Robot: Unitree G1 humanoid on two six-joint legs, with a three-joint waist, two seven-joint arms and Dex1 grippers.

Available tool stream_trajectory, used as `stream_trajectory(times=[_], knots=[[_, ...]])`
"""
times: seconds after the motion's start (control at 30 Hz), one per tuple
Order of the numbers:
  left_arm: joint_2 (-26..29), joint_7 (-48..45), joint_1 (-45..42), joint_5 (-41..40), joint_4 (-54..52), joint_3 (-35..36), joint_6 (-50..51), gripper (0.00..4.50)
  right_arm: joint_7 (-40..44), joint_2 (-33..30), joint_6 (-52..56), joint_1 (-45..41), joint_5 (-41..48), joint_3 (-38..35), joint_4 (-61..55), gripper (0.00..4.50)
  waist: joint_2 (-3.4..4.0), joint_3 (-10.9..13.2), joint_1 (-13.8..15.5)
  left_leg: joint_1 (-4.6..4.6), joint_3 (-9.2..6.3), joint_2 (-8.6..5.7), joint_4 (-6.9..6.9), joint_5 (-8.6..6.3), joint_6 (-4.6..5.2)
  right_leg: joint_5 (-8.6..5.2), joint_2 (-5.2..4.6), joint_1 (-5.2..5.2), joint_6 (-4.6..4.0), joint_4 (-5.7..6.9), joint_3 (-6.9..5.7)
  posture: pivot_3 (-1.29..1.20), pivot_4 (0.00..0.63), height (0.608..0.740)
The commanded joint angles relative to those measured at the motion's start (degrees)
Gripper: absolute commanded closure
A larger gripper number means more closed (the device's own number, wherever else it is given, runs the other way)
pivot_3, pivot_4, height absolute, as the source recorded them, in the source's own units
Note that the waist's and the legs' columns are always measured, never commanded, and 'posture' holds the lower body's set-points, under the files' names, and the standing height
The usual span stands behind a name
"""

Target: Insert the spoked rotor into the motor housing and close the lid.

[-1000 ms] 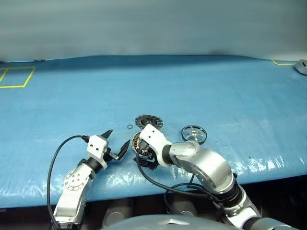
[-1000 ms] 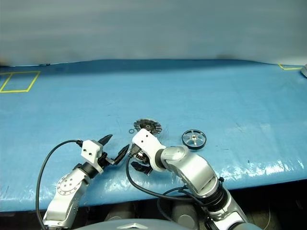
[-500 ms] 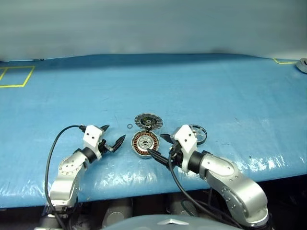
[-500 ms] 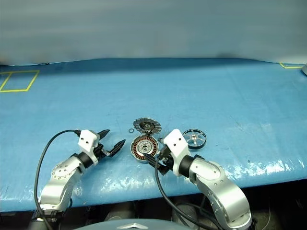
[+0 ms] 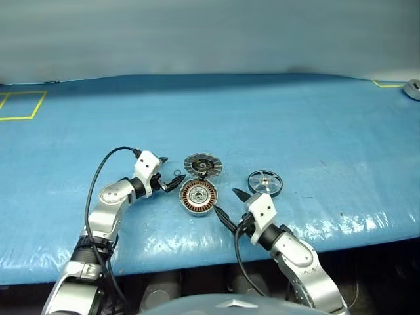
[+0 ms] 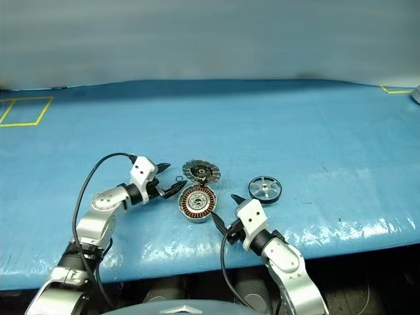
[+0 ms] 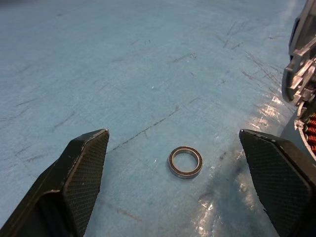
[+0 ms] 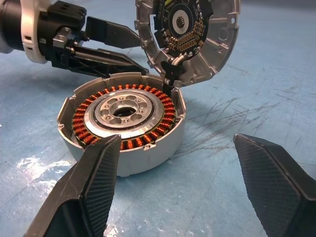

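Silver spoked rotor (image 5: 264, 183) lies flat right of centre, just up-right of your right gripper (image 5: 226, 207), which gapes wide and empty facing the motor housing (image 5: 198, 197). Your left gripper (image 5: 170, 178), also wide, sits farther off, left of the housing.

Your two head cameras look down over the blue worktop (image 5: 295, 118); both wrist cameras sit low and close, sharing the motor housing (image 8: 123, 123).
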Motion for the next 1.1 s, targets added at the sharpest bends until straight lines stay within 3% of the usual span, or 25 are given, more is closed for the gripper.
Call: stream_trajectory(times=[0.03, 0.13, 0.47, 0.6, 0.87, 1.1], knots=[[0.26, -0.41, -2.48, 1.98, 2.65, -0.97, -2.06, 0.00, -0.75, 0.52, -1.75, -0.35, -0.29, 0.26, -0.33, 0.66, 0.00, 0.00, 0.19, 0.00, -0.02, 0.00, 0.01, 0.00, 0.00, 0.00, 0.00, 0.00, 0.00, 0.00, 0.00, 0.00, 0.150, 0.740], [-0.24, -0.13, -3.96, 2.89, 5.50, -1.31, -2.33, 0.56, -1.17, 0.57, -1.61, -1.01, -0.64, 0.59, -0.21, 0.62, 0.00, 0.00, 0.29, 0.00, -0.02, 0.00, 0.01, 0.00, 0.00, 0.00, 0.01, 0.00, 0.00, 0.01, -0.01, 0.00, 0.150, 0.740], [0.93, -0.20, -2.47, 4.64, 10.24, -1.82, -3.60, 3.81, -1.84, 0.80, -0.29, -2.28, -0.46, 0.30, -0.70, 0.62, 0.00, -0.03, 0.18, 0.39, 0.02, 0.01, 0.02, 0.00, 0.01, 0.00, 0.01, 0.40, 0.01, 0.04, 0.04, 0.00, 0.150, 0.740], [3.22, -1.11, 0.52, 4.33, 6.91, -1.38, -3.64, 3.85, -1.79, 0.63, -0.51, -2.11, -0.45, 0.78, -1.38, 0.62, 0.02, -0.05, -0.12, 0.79, 0.03, 0.05, -0.04, -0.01, 0.02, -0.06, 0.00, 0.75, -0.05, 0.04, 0.04, 0.00, 0.150, 0.740], [10.66, -6.30, 11.98, -2.97, -17.42, 2.41, 2.06, 3.85, 1.97, -1.34, -4.22, 0.77, 2.53, 0.79, -1.72, 0.62, 0.08, -0.02, 0.06, 0.73, 0.02, 0.05, -0.19, -0.05, 0.06, -0.12, -0.09, 0.63, -0.17, 0.00, 0.07, 0.00, 0.150, 0.740], [13.24, -10.56, 11.85, -8.90, -30.49, 2.21, 9.04, 3.85, 5.16, -4.00, -5.75, 0.43, 1.97, 1.65, 0.10, 0.62, 0.05, 0.15, 0.66, 0.68, 0.02, 0.05, -0.06, -0.04, 0.06, -0.28, -0.10, 0.69, -0.42, -0.01, 0.05, 0.00, 0.150, 0.740]])
